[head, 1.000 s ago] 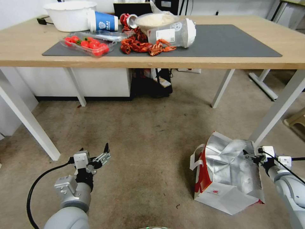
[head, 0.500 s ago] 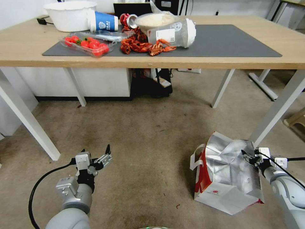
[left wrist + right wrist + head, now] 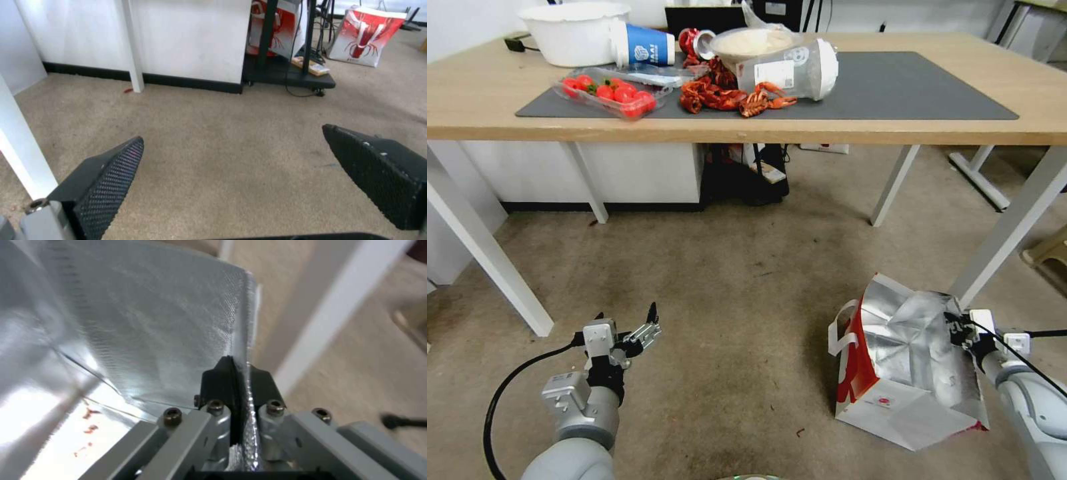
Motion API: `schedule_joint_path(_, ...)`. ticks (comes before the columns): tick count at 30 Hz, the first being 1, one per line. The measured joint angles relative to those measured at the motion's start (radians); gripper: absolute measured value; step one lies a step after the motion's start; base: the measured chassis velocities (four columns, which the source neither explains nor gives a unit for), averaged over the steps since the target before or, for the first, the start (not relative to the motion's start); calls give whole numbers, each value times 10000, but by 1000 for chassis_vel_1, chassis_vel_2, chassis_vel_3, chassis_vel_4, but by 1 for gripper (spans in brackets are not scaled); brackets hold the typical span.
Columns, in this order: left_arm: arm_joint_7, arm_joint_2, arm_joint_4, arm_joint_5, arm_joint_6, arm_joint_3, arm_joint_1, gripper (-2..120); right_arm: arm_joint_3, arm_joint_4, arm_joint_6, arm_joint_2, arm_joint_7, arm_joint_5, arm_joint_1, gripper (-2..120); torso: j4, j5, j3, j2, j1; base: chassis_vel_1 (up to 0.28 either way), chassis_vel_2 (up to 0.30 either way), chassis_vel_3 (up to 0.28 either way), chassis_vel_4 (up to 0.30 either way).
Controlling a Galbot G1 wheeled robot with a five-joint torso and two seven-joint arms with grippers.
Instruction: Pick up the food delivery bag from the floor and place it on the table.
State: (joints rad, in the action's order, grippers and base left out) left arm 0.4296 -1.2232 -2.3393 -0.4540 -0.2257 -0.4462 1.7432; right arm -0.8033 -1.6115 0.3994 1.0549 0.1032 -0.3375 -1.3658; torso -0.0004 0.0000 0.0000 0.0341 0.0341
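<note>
The bag [image 3: 904,363] has tipped a little since a moment ago. Its open silver top now leans more toward the table leg [image 3: 1006,233], and more of its red side shows. The right gripper [image 3: 960,329] has slid a tiny bit to the right with the bag's edge. This looks like the start of the lift, but the bag's bottom is still on the floor [image 3: 727,300]. So the pick-up has only just begun, and the bag is still far from the tabletop [image 3: 760,123].

The right gripper is squeezed tight on the bag's far top edge. In the right wrist view its 2 black fingers [image 3: 222,380] press together with only the thin foil wall [image 3: 146,323] between them. It holds the wall, not the white handles [image 3: 839,333], which hang free on the other side of the bag. A thin paper wall could bend or tear when the bag goes up, so the lift may need to be slow.

The left gripper [image 3: 644,327] hangs low over the floor, well apart from the bag. Its fingers [image 3: 111,173] are spread wide and hold nothing. It has barely moved.

On the tabletop there are cherry tomatoes [image 3: 607,90], red crayfish [image 3: 720,93], a white bowl [image 3: 574,30] and a blue cup [image 3: 644,45]. The right part of the grey mat [image 3: 920,87] has room for the bag
</note>
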Motion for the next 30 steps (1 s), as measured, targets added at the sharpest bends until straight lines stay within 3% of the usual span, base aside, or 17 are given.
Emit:
schedule_joint_path(2,0,-3,-5,0,1,-4,0,100,2,21,-40,-6,29,6,0,0,0,1,0,0,0,0,0,0,0)
schedule_joint_path(15,0,-68,-76,67,18,-56,71,100,22,89,-515,-108,280,236,-90,0,-1,0,0,0,0,0,0,0,0)
schedule_joint_path(25,-2,-79,-78,119,57,-69,70,100,22,112,-1394,-138,859,-6,-220,0,-1,1,0,0,0,0,0,0,0)
schedule_joint_path(30,-5,-71,-75,111,100,-166,61,100,-14,-302,-3375,-463,3071,-1056,-716,0,0,0,0,1,0,0,0,0,0)
